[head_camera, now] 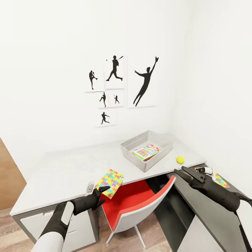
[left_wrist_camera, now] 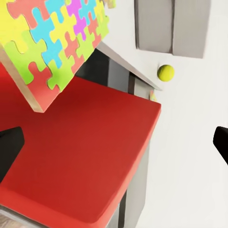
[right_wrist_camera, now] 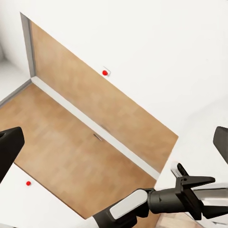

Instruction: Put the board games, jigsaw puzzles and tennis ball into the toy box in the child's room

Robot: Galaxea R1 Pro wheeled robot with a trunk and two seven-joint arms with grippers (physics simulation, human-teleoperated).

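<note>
Multicoloured puzzle [head_camera: 110, 182] overhangs the surface's [head_camera: 66, 175] front edge beside your open left pincer [head_camera: 99, 194]. Your right pincer [head_camera: 184, 172] gapes empty near the ball [head_camera: 180, 160], by the surface's right edge.

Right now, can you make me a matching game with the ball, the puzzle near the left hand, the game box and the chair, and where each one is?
Things:
1. ball
2. puzzle
3. game box
4. chair

Places:
A. inside the grey bin
B. sticking out over the table's front edge
C. tucked under the table
D. on the table beside the grey bin

Pairs: 1-D, 2-B, 3-A, 4-C
</note>
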